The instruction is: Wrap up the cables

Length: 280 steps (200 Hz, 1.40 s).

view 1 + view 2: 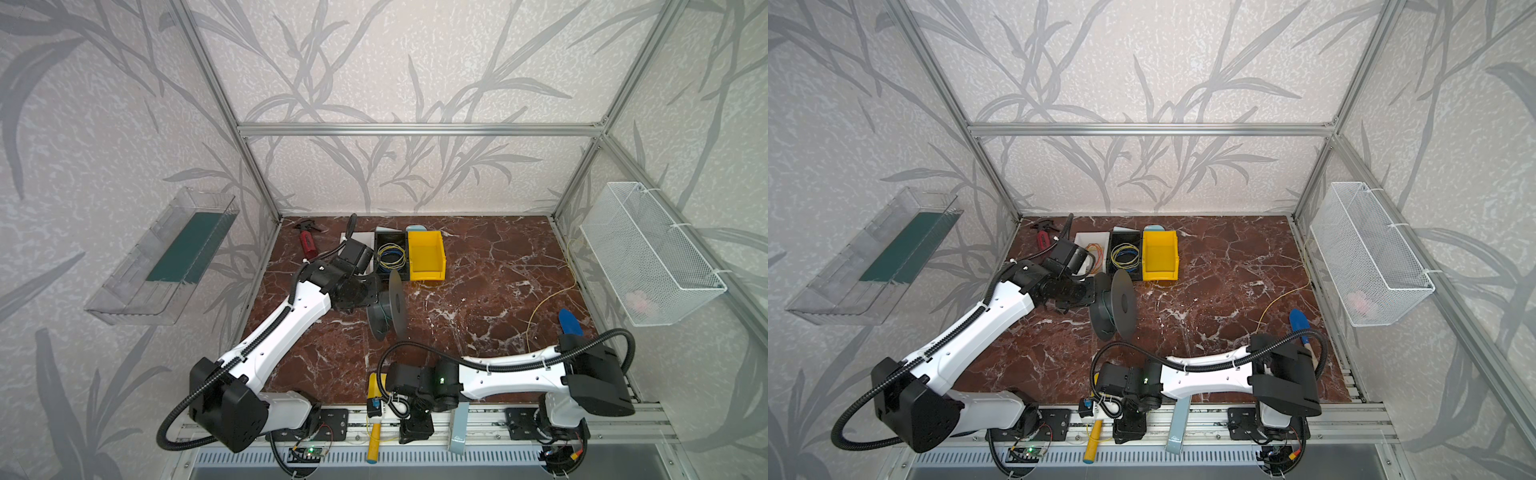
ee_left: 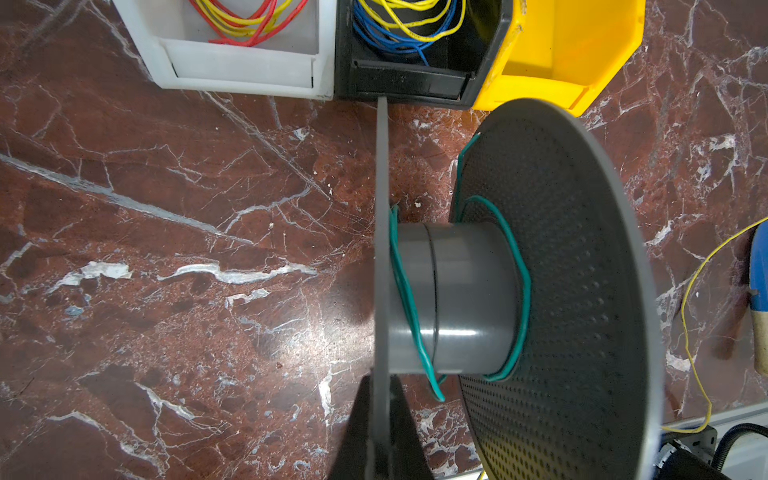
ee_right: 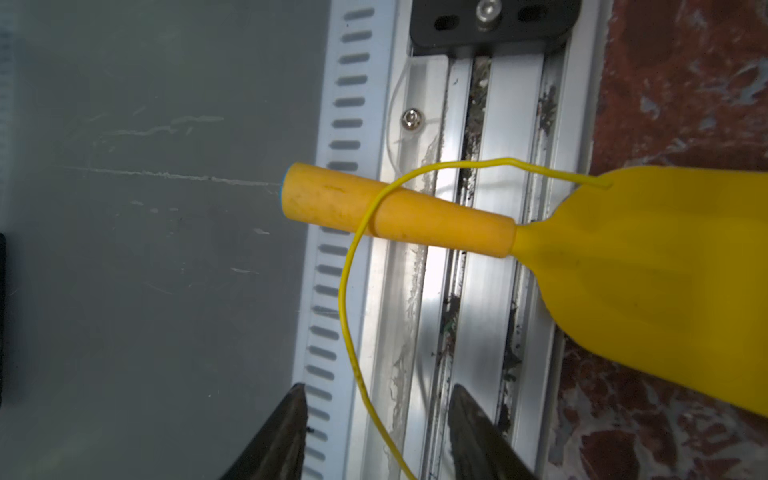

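A: Top views first. Where is the cable?
B: The pale-yellow wire (image 1: 528, 324) lies slack on the tabletop (image 1: 478, 257) along the right side, curving from the right wall toward the right arm (image 1: 507, 365). Both top views show it. It is well apart from the grey spool (image 1: 388, 309) mid-table. Another stretch shows at the front rail, by the yellow spatula (image 1: 376, 411).

A: Handling?
B: Judged very light, limp and thread-thin, with probably slick insulation. It would likely kink, or slide out of a loose pinch. Best taken a little back from the free end, square across the pads.

A: Left wrist view?
B: The left tool (image 2: 380, 419) is clamped together on the spool's thin flange, with the flanges standing on edge. Only a green wire (image 2: 525, 291) sits loosely round the hub. The yellow wire lies off to one side, touching neither spool nor tool.

A: Right wrist view?
B: The right tool (image 3: 378, 415) has its jaws apart and grips nothing. The wire drapes over the spatula handle, then curves in between the jaws, roughly centred. It touches neither jaw as far as can be seen. There it lies over the aluminium rail (image 3: 494, 249), off the tabletop.

A: Pinch point?
B: Probably right there between the jaws, short of the spatula.
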### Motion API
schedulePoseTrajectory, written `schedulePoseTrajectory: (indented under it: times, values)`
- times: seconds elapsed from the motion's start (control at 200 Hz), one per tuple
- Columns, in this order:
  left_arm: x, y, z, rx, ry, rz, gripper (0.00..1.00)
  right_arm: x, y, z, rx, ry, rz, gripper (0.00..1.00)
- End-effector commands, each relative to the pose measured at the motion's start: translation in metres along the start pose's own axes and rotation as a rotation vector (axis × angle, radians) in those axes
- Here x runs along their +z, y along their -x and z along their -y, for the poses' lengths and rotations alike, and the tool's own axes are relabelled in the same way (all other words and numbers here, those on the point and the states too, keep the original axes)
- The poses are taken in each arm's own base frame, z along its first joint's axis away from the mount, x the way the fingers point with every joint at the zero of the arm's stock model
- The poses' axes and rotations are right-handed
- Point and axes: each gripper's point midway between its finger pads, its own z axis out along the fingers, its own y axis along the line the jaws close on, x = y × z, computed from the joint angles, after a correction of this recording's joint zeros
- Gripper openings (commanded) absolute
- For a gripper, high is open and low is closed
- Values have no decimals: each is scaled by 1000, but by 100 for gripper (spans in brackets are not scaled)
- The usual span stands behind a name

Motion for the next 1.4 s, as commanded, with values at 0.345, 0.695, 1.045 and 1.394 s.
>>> schedulePoseTrajectory:
  times: [0.345,0.695,1.045,1.394]
  values:
    - [-17,1,6,-34,-55,49,0,35,-2,19,-26,-48,-39,46]
    - [-10,-6,-2,-52,-22,32,0,15,2,20,-23,-99,8,0]
    - [-17,1,-12,-93,39,71,0,-43,22,23,-82,-185,99,0]
    - [-8,-4,-12,-112,78,16,0,-141,58,70,19,-255,394,0]
